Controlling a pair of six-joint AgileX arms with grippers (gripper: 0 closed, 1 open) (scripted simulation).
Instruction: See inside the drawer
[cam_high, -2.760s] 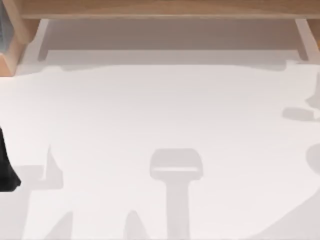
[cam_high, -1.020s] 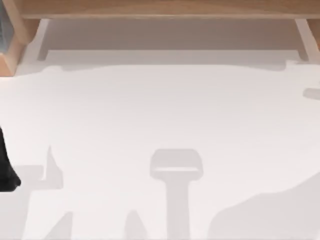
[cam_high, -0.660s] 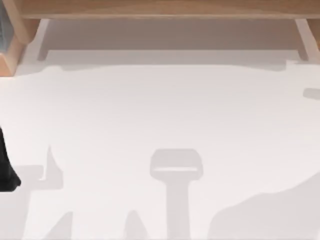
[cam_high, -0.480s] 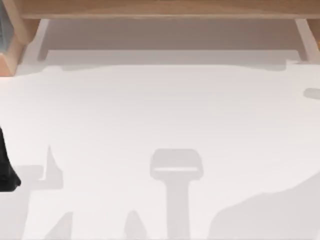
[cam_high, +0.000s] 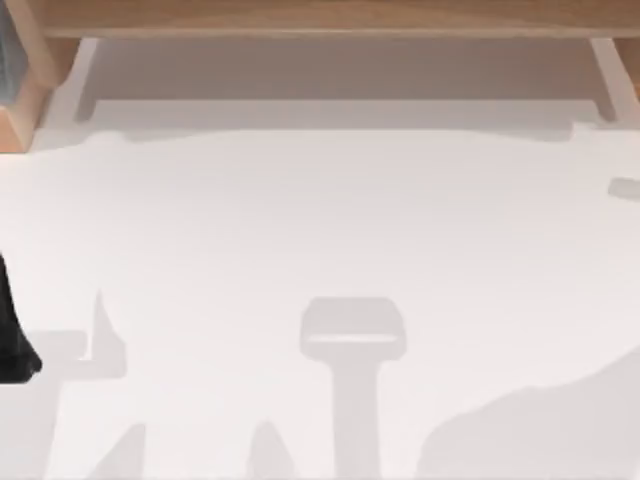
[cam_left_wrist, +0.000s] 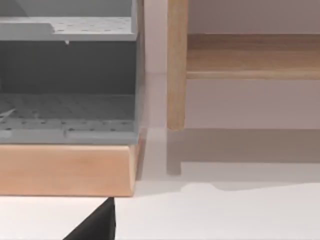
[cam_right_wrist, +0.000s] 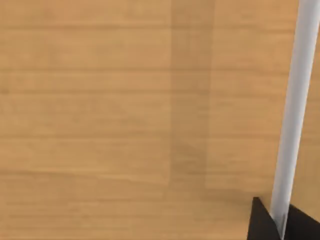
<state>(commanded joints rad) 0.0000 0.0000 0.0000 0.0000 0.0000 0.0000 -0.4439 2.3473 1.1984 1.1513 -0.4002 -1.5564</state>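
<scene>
In the right wrist view the drawer (cam_right_wrist: 125, 100) shows as a flat light-wood front very close to the camera. A pale metal handle (cam_right_wrist: 294, 100) runs along it. My right gripper (cam_right_wrist: 280, 224) has its two black fingers (cam_right_wrist: 259, 222) pressed against either side of that bar, shut on it. The drawer's inside is hidden. My left arm (cam_high: 12, 340) rests at the table's left edge in the top view, and its gripper (cam_left_wrist: 95, 225) pokes into the left wrist view as a dark tip.
A wooden desk frame (cam_high: 320, 18) spans the back of the white table (cam_high: 320, 230). At the back left stands a wood-based cabinet (cam_left_wrist: 65, 170) with grey perforated shelves (cam_left_wrist: 65, 80), beside a wooden leg (cam_left_wrist: 176, 65). Arm shadows lie across the table's front.
The right arm's shadow has spread across the table's lower right since the earliest frame. The small shadow at the right edge has shrunk and drifted right. The left arm has not moved.
</scene>
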